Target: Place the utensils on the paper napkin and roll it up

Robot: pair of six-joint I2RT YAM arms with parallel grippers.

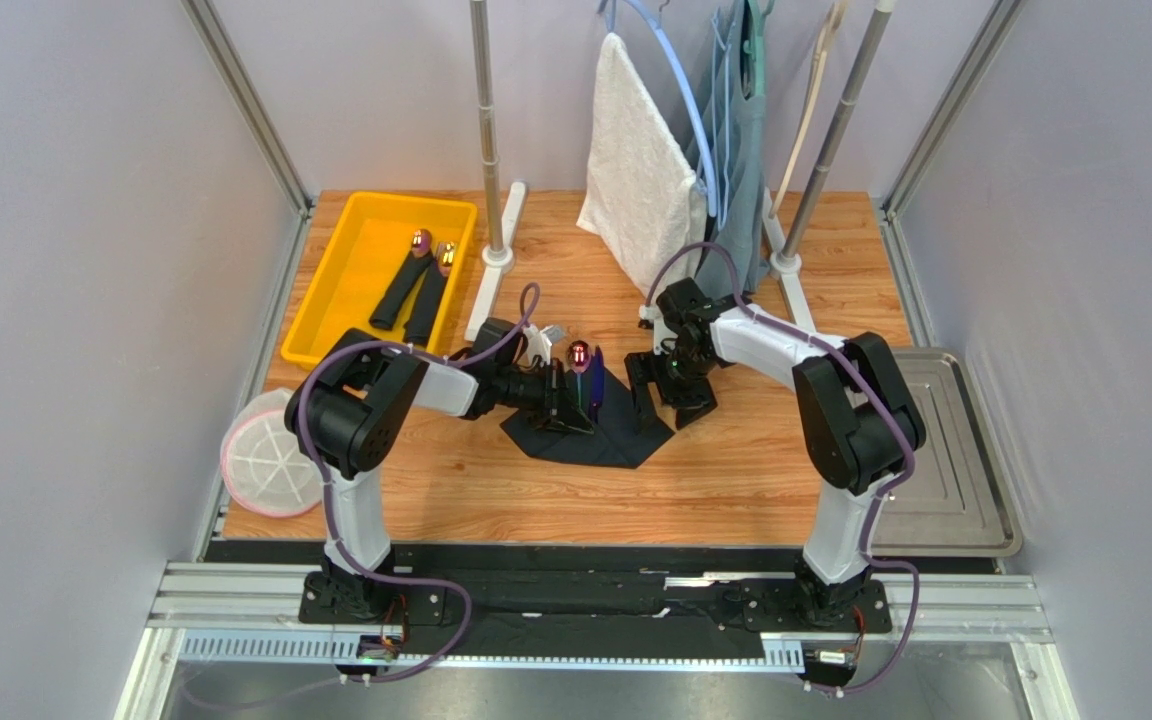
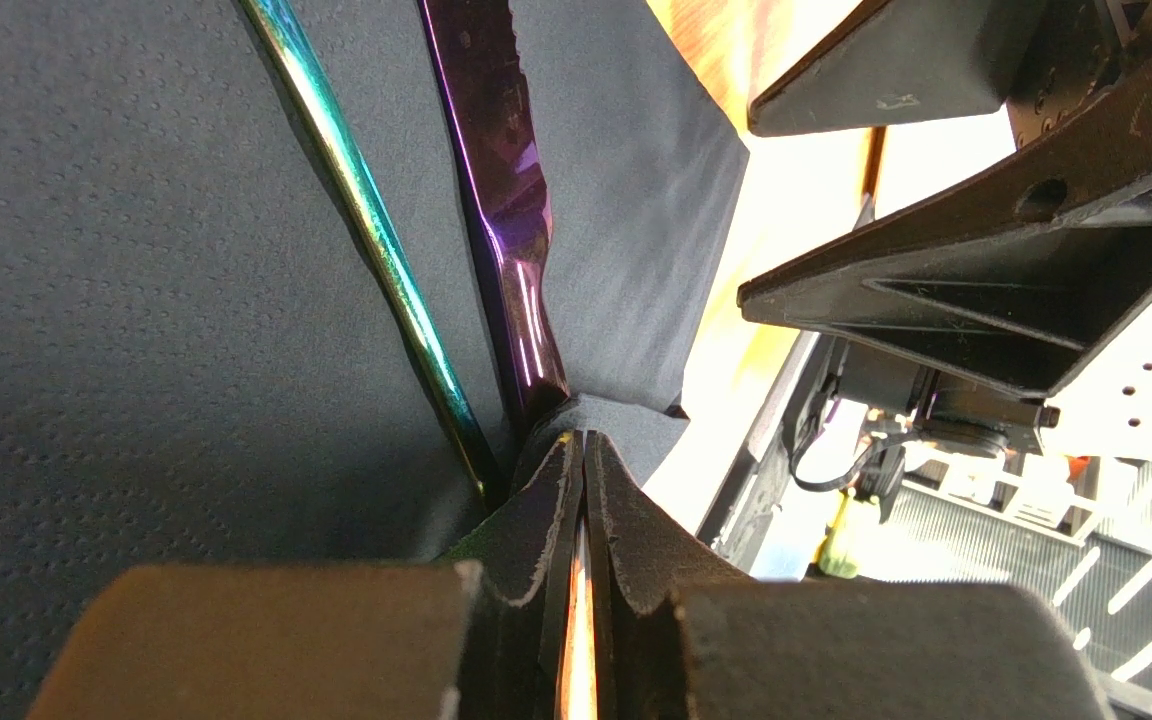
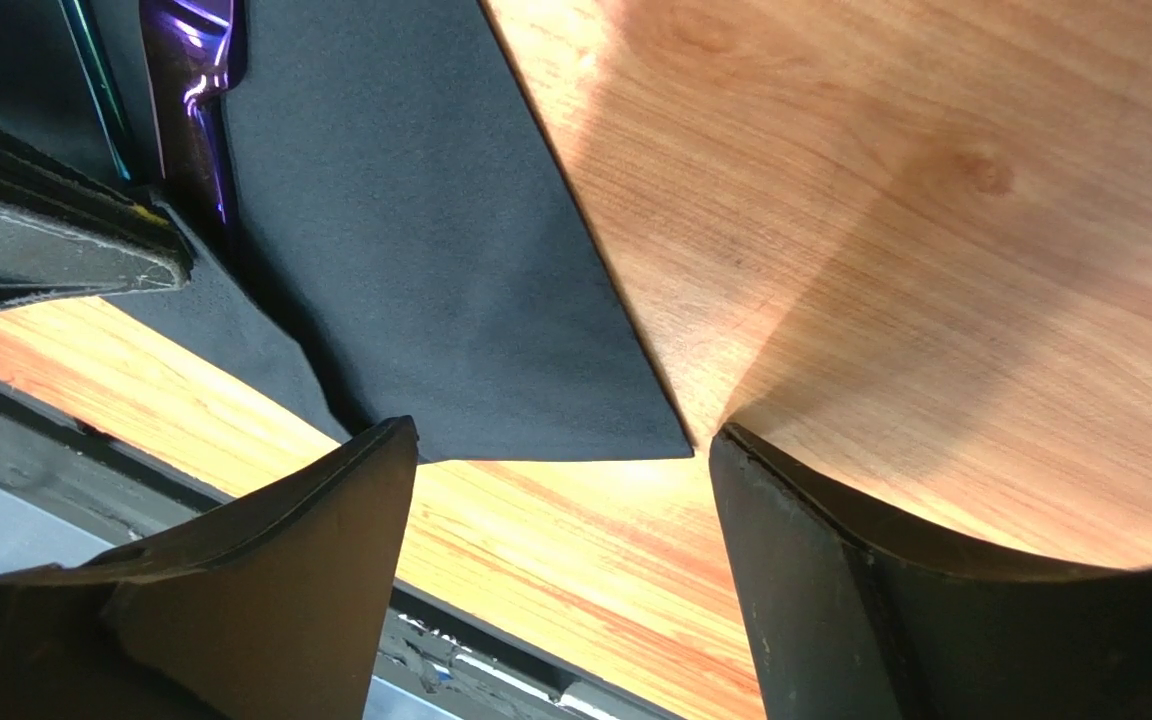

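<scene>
The black paper napkin (image 1: 609, 428) lies creased at the middle of the wooden table. Close up it fills the left wrist view (image 2: 132, 300), with two utensils on it: a shiny purple piece (image 2: 515, 225) and a slim blue-green piece (image 2: 372, 248). One iridescent head (image 1: 579, 357) sticks up by my left gripper (image 1: 575, 398). That left gripper (image 2: 584, 443) is shut, pinching a fold of the napkin beside the utensils' ends. My right gripper (image 1: 675, 387) stands open just right of the napkin. In its wrist view the gripper (image 3: 560, 450) has the napkin's corner (image 3: 432, 270) lying free just beyond its fingertips.
A yellow bin (image 1: 330, 258) at the back left holds dark bundles and more cutlery. A white towel (image 1: 635, 165) and a grey-blue garment (image 1: 732, 135) hang from stands at the back. A white mesh item (image 1: 270, 453) sits at the left edge, a grey tray (image 1: 958, 450) at the right.
</scene>
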